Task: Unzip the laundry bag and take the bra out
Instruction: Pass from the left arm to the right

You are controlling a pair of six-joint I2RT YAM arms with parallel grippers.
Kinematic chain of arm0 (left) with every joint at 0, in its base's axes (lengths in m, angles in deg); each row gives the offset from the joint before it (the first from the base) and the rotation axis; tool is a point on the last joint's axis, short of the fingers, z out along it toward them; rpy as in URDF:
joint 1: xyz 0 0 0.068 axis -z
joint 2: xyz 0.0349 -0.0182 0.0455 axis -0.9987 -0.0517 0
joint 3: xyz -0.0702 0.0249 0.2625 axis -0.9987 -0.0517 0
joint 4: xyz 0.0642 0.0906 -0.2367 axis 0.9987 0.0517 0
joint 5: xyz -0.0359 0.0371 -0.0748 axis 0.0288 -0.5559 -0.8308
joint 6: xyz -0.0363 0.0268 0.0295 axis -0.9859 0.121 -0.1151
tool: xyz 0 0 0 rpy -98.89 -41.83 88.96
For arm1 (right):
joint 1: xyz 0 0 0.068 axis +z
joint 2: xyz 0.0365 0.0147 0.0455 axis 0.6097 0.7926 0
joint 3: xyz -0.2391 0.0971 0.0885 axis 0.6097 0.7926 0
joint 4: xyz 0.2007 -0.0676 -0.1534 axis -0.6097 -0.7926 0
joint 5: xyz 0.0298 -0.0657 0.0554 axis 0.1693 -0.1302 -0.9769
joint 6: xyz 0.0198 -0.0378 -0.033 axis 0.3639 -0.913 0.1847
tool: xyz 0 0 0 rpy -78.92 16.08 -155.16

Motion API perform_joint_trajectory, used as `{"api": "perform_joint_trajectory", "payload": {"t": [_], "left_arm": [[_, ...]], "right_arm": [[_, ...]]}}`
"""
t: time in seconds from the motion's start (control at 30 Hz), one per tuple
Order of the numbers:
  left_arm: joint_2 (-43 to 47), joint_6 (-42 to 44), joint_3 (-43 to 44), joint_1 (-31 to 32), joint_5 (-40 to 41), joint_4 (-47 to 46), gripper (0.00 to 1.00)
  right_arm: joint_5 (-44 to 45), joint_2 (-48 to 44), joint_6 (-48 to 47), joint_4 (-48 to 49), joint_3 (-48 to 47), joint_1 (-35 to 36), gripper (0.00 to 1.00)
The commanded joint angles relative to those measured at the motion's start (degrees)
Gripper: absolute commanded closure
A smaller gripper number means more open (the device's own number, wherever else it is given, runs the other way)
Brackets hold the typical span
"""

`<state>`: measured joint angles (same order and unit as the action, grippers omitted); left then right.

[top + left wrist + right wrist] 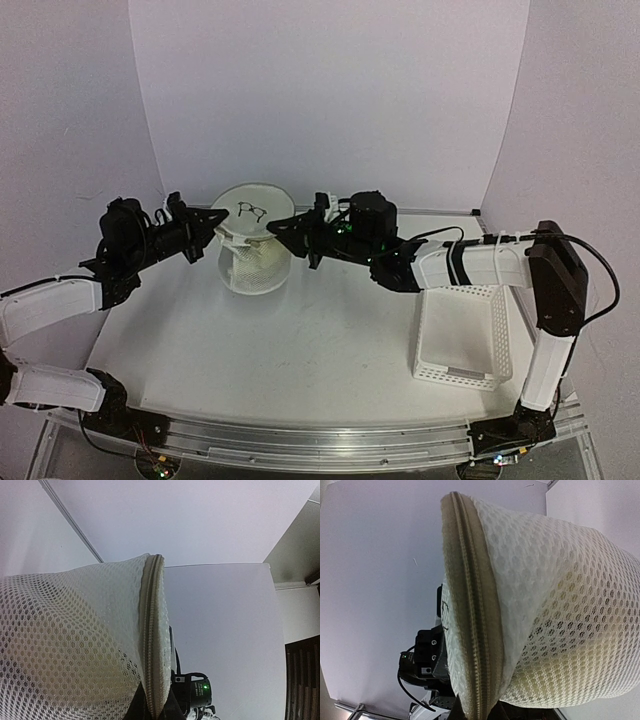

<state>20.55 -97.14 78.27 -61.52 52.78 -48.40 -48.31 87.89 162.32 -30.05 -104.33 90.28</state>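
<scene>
The laundry bag [252, 262], a white mesh pouch, hangs between my grippers above the table. Its round face [250, 210] with a small black bra outline is tilted up. My left gripper [222, 222] is shut on the bag's left rim. My right gripper [277, 229] is shut on the right rim. In the left wrist view the zipper band [152, 645] runs down between my dark fingertips [170, 711]. In the right wrist view the zipper band [476, 630] also ends between my fingers [525, 716], and it looks zipped. The bra is hidden; only a pale bulk shows through the mesh [570, 645].
A white perforated plastic basket [498, 330] sits on the table under my right forearm. The table's back edge and walls stand close behind the bag. The right arm's wrist camera [197, 692] shows just past the bag in the left wrist view.
</scene>
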Motion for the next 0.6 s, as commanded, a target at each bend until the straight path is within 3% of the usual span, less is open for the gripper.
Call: {"api": "perform_joint_trajectory", "payload": {"t": [0.0, 0.13, 0.37, 0.47, 0.57], "left_arm": [[2.23, -0.36, -0.73, 0.41, -0.56, -5.28, 1.0], [2.58, 0.32, -1.98, 0.5, -0.71, -5.36, 1.0], [3.06, 0.77, -4.59, 0.5, -2.13, -5.35, 0.52], [2.74, 0.69, -6.01, 0.5, -3.76, -5.22, 0.38], [2.07, 0.56, -7.64, 0.57, -5.36, -5.27, 0.32]], "right_arm": [[0.56, -2.34, -2.08, 2.72, -0.86, 0.27, 1.0], [1.05, -3.77, -3.43, 2.79, 0.86, 0.26, 1.0], [1.91, -6.23, -5.7, 4.01, 4.47, 0.24, 1.0], [1.79, -6.74, -6.2, 4.76, 5.24, 0.28, 1.0], [0.98, -6.71, -6.4, 5.52, 5.29, 0.29, 1.0]]}}
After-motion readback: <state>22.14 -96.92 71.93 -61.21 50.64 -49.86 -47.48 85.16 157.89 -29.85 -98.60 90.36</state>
